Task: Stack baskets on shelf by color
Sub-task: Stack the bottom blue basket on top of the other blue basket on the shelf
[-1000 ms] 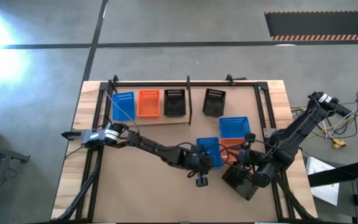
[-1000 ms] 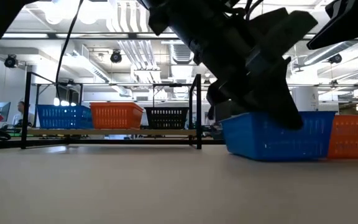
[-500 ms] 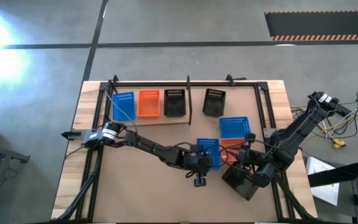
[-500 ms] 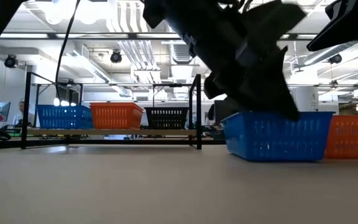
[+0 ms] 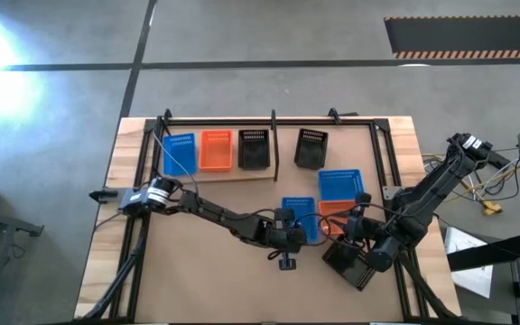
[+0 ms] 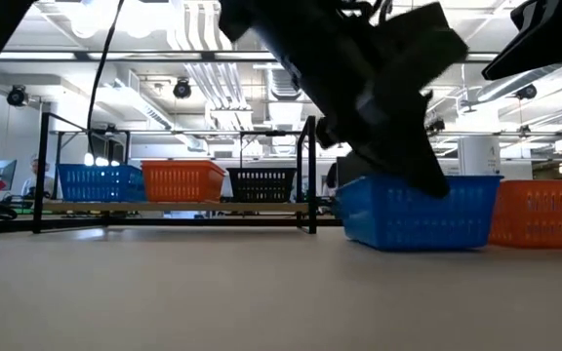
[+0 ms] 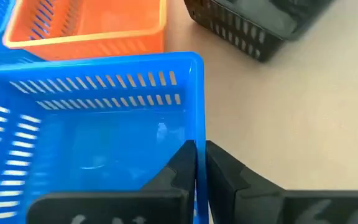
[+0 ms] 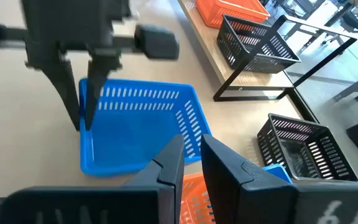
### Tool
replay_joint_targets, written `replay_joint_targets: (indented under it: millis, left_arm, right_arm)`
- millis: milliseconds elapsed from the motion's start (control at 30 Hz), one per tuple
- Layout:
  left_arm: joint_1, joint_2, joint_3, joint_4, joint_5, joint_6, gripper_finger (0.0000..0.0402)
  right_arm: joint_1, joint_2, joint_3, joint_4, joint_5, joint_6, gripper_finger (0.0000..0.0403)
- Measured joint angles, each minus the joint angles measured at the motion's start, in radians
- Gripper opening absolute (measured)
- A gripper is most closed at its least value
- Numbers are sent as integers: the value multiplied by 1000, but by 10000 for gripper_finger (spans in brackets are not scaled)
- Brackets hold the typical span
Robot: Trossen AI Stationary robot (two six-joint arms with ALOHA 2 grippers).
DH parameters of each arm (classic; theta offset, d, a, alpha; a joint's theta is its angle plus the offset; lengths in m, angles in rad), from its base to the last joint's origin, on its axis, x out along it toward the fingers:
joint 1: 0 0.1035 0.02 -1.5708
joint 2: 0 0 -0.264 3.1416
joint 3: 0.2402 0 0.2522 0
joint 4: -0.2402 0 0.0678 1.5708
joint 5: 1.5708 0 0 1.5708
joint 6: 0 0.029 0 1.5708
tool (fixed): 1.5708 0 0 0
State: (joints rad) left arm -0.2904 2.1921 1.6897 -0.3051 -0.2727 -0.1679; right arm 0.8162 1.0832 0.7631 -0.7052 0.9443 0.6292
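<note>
The shelf [image 5: 233, 174] at the far left carries a blue basket [image 5: 180, 153], an orange basket [image 5: 215, 150] and a black basket [image 5: 254, 149] side by side. Mid-table stands another blue basket [image 5: 301, 217], with my left gripper [image 5: 289, 237] shut on its wall. An orange basket [image 5: 336, 210] sits just to its right. My right gripper [image 8: 192, 146] hovers beyond that toward the table's right. Its fingers are a narrow gap apart with nothing between them. My left gripper pinches the blue basket's wall nearest the table's near edge [image 7: 197, 134], one finger inside [image 7: 182, 165] and one outside [image 7: 222, 168]. The fingers slant down from the table's left and lie along that wall. The basket sits upright, low at the tabletop [image 6: 413, 210].
A third blue basket [image 5: 339, 183] and a loose black basket [image 5: 311, 148] lie on the table to the right of the shelf. Another black basket [image 5: 348, 262] lies askew under my right arm. Black rods [image 5: 274, 144] edge the shelf.
My left gripper has drawn the blue basket a little toward the table's left, so more of the orange basket behind it shows in the low view. My right arm has kept still.
</note>
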Motion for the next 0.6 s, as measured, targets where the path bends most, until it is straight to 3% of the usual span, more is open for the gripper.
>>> replay_joint_targets:
  millis: [100,333,600]
  left_arm:
    - [-31,-52,1,-80,-43,24,2]
    - [-118,-218,-8,-445,-112,-13,1]
    - [-189,-399,-24,-873,-171,-212,1]
  right_arm:
    - [0,0,0,0,0,0,47]
    - [0,0,-12,2,0,6,47]
    - [0,0,-30,9,-1,12,47]
